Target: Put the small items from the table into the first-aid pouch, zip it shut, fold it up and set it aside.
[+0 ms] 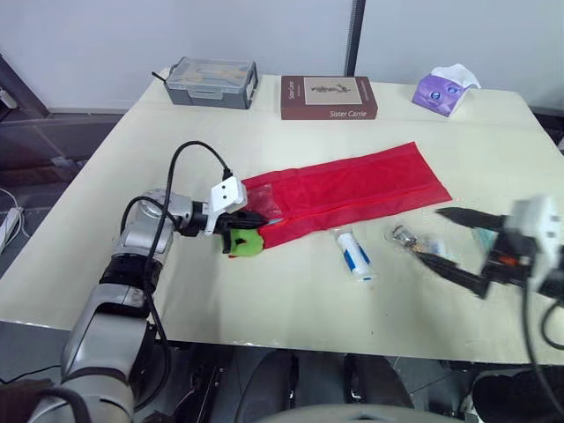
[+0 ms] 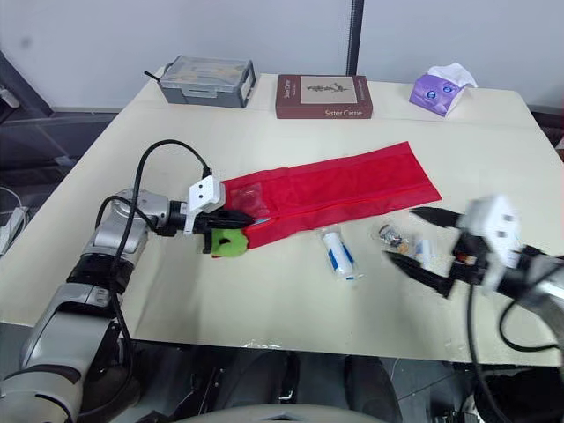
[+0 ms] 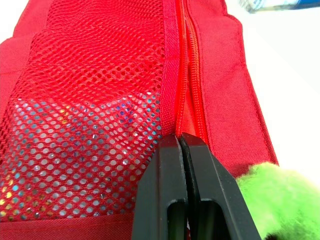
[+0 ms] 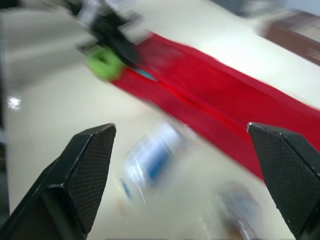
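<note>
Where the cream surface [image 1: 264, 308] ends before a pale wall [image 1: 264, 35], a grey box [image 1: 211, 82], a brown book [image 1: 328, 97] and a purple tissue pack [image 1: 445, 90] line its far edge. The red pouch [image 1: 352, 189] lies flat and unfolded across the middle. The left claw [image 1: 251, 220], pressed together, pinches the pouch's zip line at its left end, with a green item [image 1: 248, 243] just beside it. The right claw [image 1: 429, 234], spread wide, hovers by small packets [image 1: 414, 240]. A white tube [image 1: 354, 253] lies between the green item and the packets.

I see a cream table [image 1: 264, 300] against a plain pale wall [image 1: 106, 35]. A dark vertical pole [image 1: 355, 35] stands behind it.
</note>
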Robot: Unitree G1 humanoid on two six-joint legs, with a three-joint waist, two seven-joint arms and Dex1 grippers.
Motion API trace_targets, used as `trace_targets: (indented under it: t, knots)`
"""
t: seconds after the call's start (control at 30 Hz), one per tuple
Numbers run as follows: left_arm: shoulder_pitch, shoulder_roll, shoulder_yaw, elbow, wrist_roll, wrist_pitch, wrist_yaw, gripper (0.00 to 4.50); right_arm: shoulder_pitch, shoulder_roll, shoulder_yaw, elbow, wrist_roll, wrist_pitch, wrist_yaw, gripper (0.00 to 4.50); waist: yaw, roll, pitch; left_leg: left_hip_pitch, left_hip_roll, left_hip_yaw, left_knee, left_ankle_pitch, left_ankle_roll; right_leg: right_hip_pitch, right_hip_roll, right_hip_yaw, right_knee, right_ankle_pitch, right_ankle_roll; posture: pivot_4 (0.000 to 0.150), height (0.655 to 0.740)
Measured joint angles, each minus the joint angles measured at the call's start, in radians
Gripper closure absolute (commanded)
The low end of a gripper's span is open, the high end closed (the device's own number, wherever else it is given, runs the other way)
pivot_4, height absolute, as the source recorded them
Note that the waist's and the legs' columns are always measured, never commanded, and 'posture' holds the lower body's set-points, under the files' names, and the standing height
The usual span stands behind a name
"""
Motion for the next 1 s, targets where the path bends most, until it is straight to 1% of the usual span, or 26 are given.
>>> trace_targets:
  t: [0.07, 0.1, 0.27, 0.37, 0.47, 0.63, 0.73, 0.77, 0.8, 0.83, 0.87, 0.9, 0.97, 1.0]
  knots:
    - [-0.019, 0.016, 0.003, 0.078, 0.005, -0.053, -0.006, 4.50, 0.231, 0.040, -0.245, -0.009, 0.014, -0.053, 0.087, 0.04, 0.008, -0.001, 0.000, 0.000, 0.001, 0.000, 0.000, 0.000, 0.000, 0.000, 0.001, 0.000, -0.001, 0.000, 0.000, 0.150, 0.7400]
    - [-0.027, 0.021, 0.006, 0.105, 0.005, -0.066, -0.006, 4.50, 0.291, 0.062, -0.316, -0.010, 0.025, -0.068, 0.110, 0.04, 0.009, -0.001, 0.000, 0.000, 0.001, 0.001, -0.001, 0.000, 0.000, 0.000, 0.001, 0.000, -0.001, 0.000, 0.000, 0.150, 0.7400]
    - [-0.090, 0.024, 0.008, 0.240, 0.029, -0.139, -0.012, 4.50, 0.477, 0.123, -0.563, -0.006, 0.114, -0.164, 0.188, 0.04, 0.005, 0.000, -0.001, 0.001, 0.002, 0.002, 0.000, 0.000, 0.000, 0.000, 0.000, 0.000, -0.001, 0.000, 0.001, 0.150, 0.7400]
    - [-0.138, 0.017, 0.008, 0.305, 0.044, -0.167, -0.013, 4.50, 0.540, 0.127, -0.617, 0.001, 0.161, -0.195, 0.204, 0.04, 0.006, -0.001, -0.001, 0.000, 0.002, 0.001, 0.000, 0.000, 0.000, 0.000, 0.000, 0.000, -0.002, 0.000, 0.000, 0.150, 0.7400]
    - [-0.167, 0.007, 0.008, 0.337, 0.054, -0.190, -0.019, 4.50, 0.562, 0.126, -0.617, -0.001, 0.200, -0.206, 0.201, 0.04, 0.009, -0.001, -0.001, 0.000, 0.002, 0.001, 0.000, 0.000, 0.000, 0.000, -0.001, 0.000, -0.003, 0.000, 0.000, 0.150, 0.7400]
    - [-0.223, -0.001, 0.009, 0.429, 0.077, -0.256, -0.034, 4.50, 0.574, 0.107, -0.602, -0.047, 0.297, -0.214, 0.149, 0.04, 0.017, -0.001, -0.001, -0.001, 0.002, 0.001, 0.000, -0.001, 0.001, 0.000, -0.001, 0.000, -0.004, 0.000, 0.000, 0.150, 0.7400]
    - [-0.260, 0.016, 0.017, 0.493, 0.080, -0.279, -0.073, 3.57, 0.574, 0.100, -0.576, -0.073, 0.334, -0.217, 0.117, 0.00, 0.018, -0.001, 0.000, -0.001, 0.002, 0.001, 0.000, -0.001, 0.001, 0.000, -0.001, -0.001, -0.005, 0.000, 0.000, 0.150, 0.7400]
    - [-0.279, 0.029, 0.022, 0.522, 0.080, -0.278, -0.096, 3.10, 0.574, 0.096, -0.564, -0.080, 0.345, -0.221, 0.105, 0.00, 0.018, -0.001, 0.000, -0.001, 0.002, 0.001, 0.000, -0.001, 0.001, 0.000, -0.001, -0.001, -0.005, 0.000, 0.000, 0.150, 0.7400]
    - [-0.293, 0.040, 0.026, 0.538, 0.081, -0.275, -0.112, 2.75, 0.574, 0.091, -0.556, -0.086, 0.355, -0.223, 0.094, 0.00, 0.018, -0.002, 0.000, -0.002, 0.002, 0.001, 0.000, -0.001, 0.001, 0.000, 0.000, -0.001, -0.005, 0.000, 0.000, 0.150, 0.7400]
    - [-0.321, 0.058, 0.036, 0.563, 0.082, -0.264, -0.132, 2.13, 0.570, 0.078, -0.539, -0.096, 0.373, -0.232, 0.075, 0.00, 0.018, -0.002, 0.000, -0.002, 0.002, 0.001, 0.000, -0.001, 0.001, 0.000, 0.000, -0.001, -0.005, 0.000, 0.000, 0.150, 0.7400]
    - [-0.331, 0.062, 0.038, 0.568, 0.082, -0.257, -0.137, 1.69, 0.569, 0.075, -0.536, -0.100, 0.380, -0.235, 0.068, 0.00, 0.019, -0.002, 0.000, -0.002, 0.002, 0.001, 0.000, -0.001, 0.001, 0.000, -0.001, -0.001, -0.005, 0.000, 0.001, 0.150, 0.7400]
    - [-0.348, 0.065, 0.045, 0.569, 0.081, -0.235, -0.142, 1.31, 0.568, 0.071, -0.534, -0.108, 0.393, -0.238, 0.053, 0.00, 0.021, -0.002, 0.000, -0.002, 0.002, 0.001, 0.000, -0.001, 0.001, 0.001, -0.001, -0.001, -0.005, 0.000, 0.001, 0.150, 0.7400]
    - [-0.355, 0.058, 0.060, 0.520, 0.057, -0.094, -0.183, 0.26, 0.567, 0.062, -0.518, -0.122, 0.418, -0.245, 0.027, 0.00, 0.022, -0.002, 0.000, -0.002, 0.001, 0.001, 0.000, -0.001, 0.002, 0.002, -0.001, -0.002, -0.006, 0.000, 0.001, 0.150, 0.7400]
    - [-0.355, 0.054, 0.062, 0.502, 0.050, -0.063, -0.190, 0.12, 0.566, 0.062, -0.514, -0.126, 0.421, -0.246, 0.022, 0.00, 0.023, -0.002, 0.000, -0.002, 0.001, 0.000, 0.001, -0.001, 0.002, 0.002, -0.001, -0.002, -0.006, 0.000, 0.001, 0.150, 0.7400]
